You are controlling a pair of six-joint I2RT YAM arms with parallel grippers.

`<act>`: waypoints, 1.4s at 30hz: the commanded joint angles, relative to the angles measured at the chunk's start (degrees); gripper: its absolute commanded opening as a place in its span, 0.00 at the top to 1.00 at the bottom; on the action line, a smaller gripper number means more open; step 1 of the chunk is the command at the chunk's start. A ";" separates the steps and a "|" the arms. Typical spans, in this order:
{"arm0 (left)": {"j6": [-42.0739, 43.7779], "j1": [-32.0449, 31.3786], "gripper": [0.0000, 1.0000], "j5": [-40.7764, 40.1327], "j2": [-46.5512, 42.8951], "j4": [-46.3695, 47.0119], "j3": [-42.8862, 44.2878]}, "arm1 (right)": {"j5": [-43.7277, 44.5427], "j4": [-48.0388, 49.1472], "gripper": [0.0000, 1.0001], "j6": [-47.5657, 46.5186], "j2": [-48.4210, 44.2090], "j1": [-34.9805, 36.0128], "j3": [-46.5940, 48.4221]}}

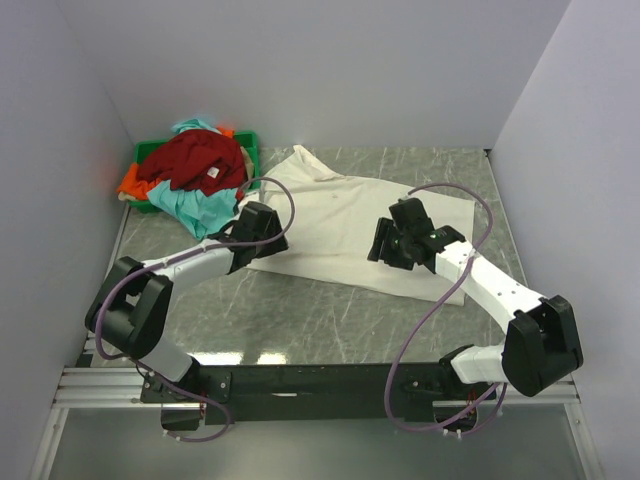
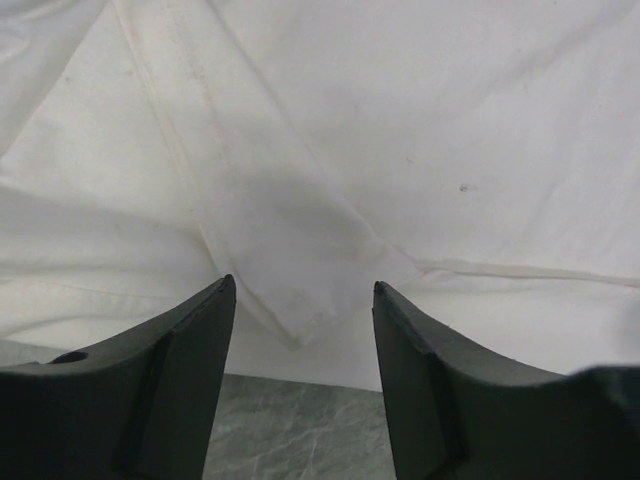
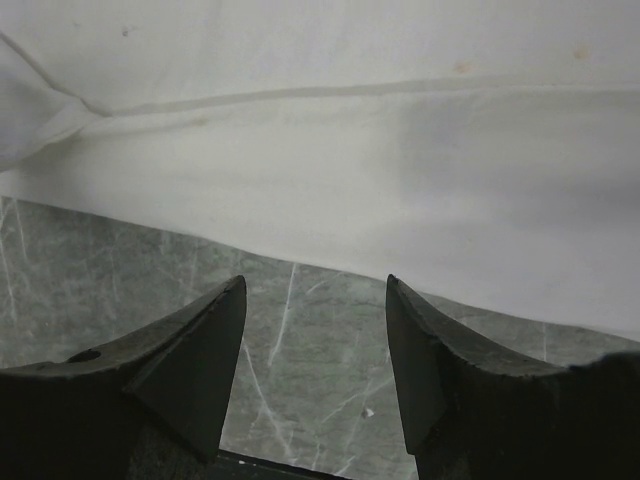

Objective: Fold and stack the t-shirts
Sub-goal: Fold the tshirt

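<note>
Lying spread out on the table (image 1: pixel 330 320), the cream-white t-shirt (image 1: pixel 350 225) has its near edge right under the left gripper (image 2: pixel 300 290) and just ahead of the right gripper (image 3: pixel 315 285) — both with jaws apart, holding nothing. The dark red t-shirt (image 1: pixel 195 160), teal t-shirt (image 1: pixel 195 212) and orange t-shirt (image 1: pixel 130 185) are heaped in the green bin (image 1: pixel 248 140), beyond the left gripper. Progress looks early — nothing stacked, no fold finished, all four to do.

- Two arms, left arm (image 1: pixel 190 262) and right arm (image 1: pixel 490 285): white link shells, black joint housings.
- Purple cable (image 1: pixel 432 310) looped along each, rising from black base bar (image 1: pixel 300 380).
- Left gripper (image 2: pixel 300 285), right gripper (image 3: pixel 315 280), far from base bar: matte black, wedge-shaped fingers (image 2: pixel 190 350) tapering to blunt points.
</note>
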 commanded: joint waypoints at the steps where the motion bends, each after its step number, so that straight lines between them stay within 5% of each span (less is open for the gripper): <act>1: -1.06 -0.59 0.39 -1.54 -1.06 -0.63 -1.04 | -1.23 1.78 0.35 -0.44 -0.62 0.15 -0.76; 5: -1.42 -1.20 0.48 -0.66 -0.62 -0.10 -1.83 | -1.24 1.60 0.35 -0.36 -1.41 0.15 -1.03; 19: -1.42 -1.73 0.51 -0.75 2.89 -0.37 -0.34 | -1.86 1.78 0.35 -0.18 -2.47 0.15 -1.29; 31: 0.78 -1.90 0.99 -2.42 7.11 -1.42 5.28 | -1.50 1.51 0.35 -0.35 -3.17 0.23 -1.55; 42: 3.94 -2.87 1.00 -2.24 10.98 -1.16 11.78 | -1.33 1.34 0.35 -0.62 -2.82 0.23 -1.47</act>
